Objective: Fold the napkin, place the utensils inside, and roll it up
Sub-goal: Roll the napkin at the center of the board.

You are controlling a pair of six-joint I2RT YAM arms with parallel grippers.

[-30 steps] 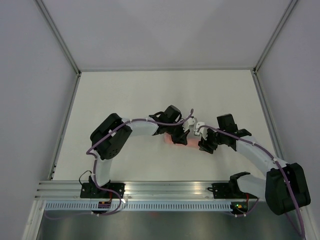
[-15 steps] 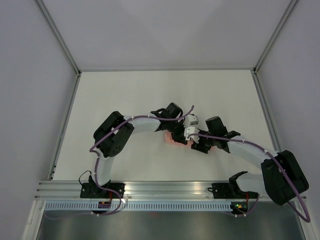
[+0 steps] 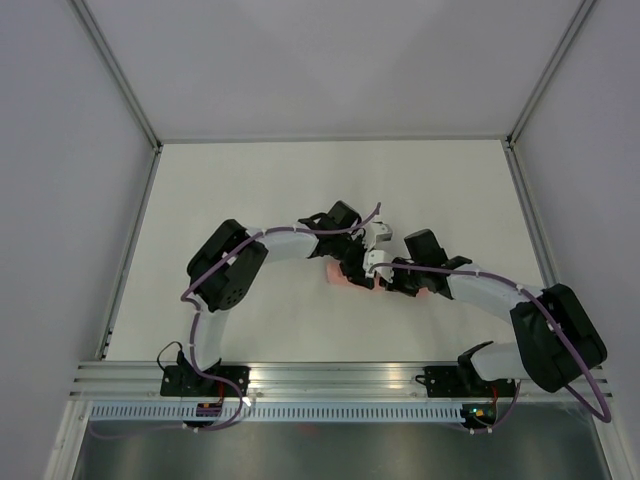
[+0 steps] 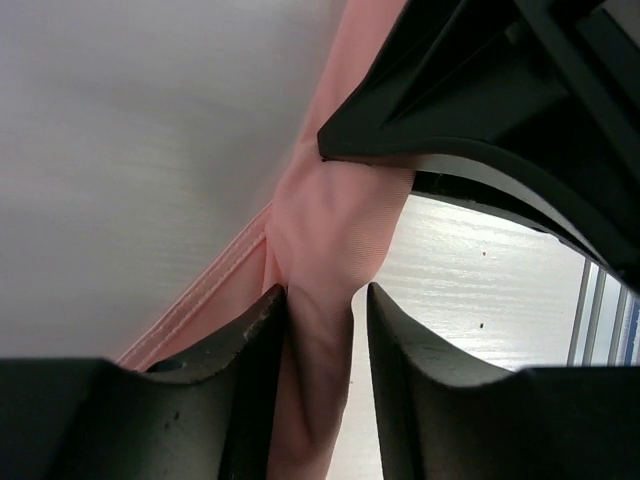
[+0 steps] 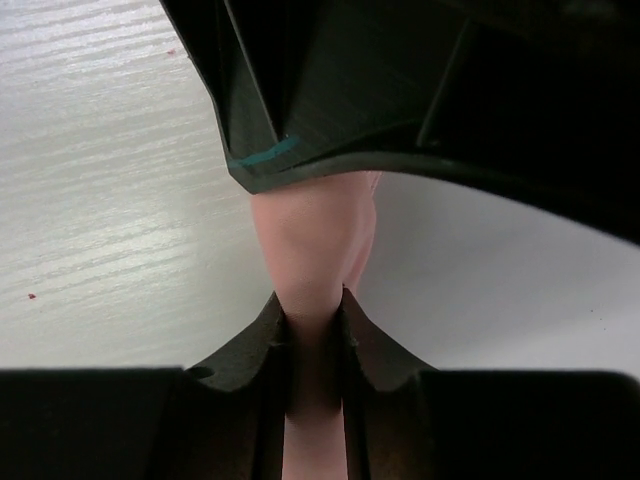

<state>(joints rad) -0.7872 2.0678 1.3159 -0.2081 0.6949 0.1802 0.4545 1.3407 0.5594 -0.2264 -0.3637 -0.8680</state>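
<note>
Near the middle of the white table (image 3: 250, 195), somewhat toward the near edge, lies the thin salmon-pink cloth napkin (image 3: 338, 279), gathered into a small narrow bundle; from above only a little of it shows, because both arms meet over it. The left gripper (image 3: 356, 270) comes to it from the left side and the right gripper (image 3: 379, 276) from the right side; the two are just beside each other. In the left wrist view the black fingers (image 4: 255, 340) of the left gripper are opening around a fold of the pink cloth, which lies in the gap between them; a stitched hem runs off to the lower left, flat on the table. In the right wrist view the right gripper's fingers (image 5: 355, 340) are clenched tightly on a thin rounded ridge of the same cloth; the dark body of the other gripper sits directly above this ridge and touches it.
</note>
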